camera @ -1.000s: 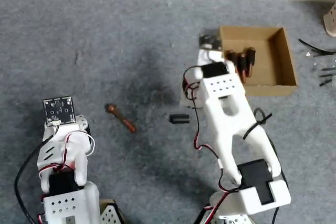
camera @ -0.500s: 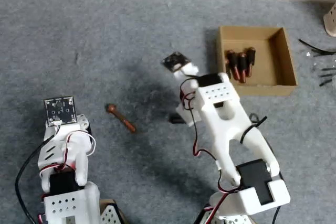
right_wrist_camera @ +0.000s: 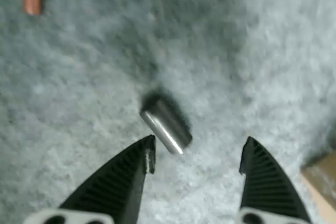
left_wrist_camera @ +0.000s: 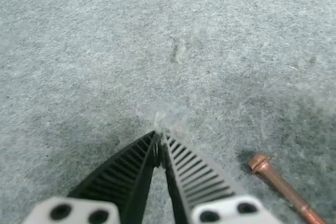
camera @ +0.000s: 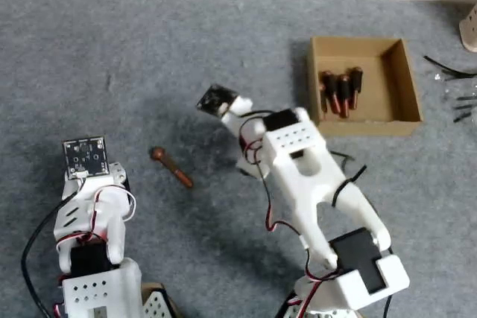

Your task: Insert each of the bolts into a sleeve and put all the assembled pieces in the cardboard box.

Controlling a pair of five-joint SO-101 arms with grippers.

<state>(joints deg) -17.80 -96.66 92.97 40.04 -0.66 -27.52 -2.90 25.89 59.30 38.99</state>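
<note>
Right tool (right_wrist_camera: 199,148) is spread wide and hovers over the loose sleeve (right_wrist_camera: 165,124). The sleeve lies on its side on the table (camera: 112,57), near the centre of the high view, tucked under our right arm. We'd line the jaws up across the sleeve's short axis, centre it, drop low, then close slowly, since it's round and will likely roll. Left tool (left_wrist_camera: 160,141) is pressed together and empty, with the bolt (camera: 171,167) near it at centre-left. Assembled pieces (camera: 339,91) sit in the cardboard box (camera: 412,87), upper right.
</note>
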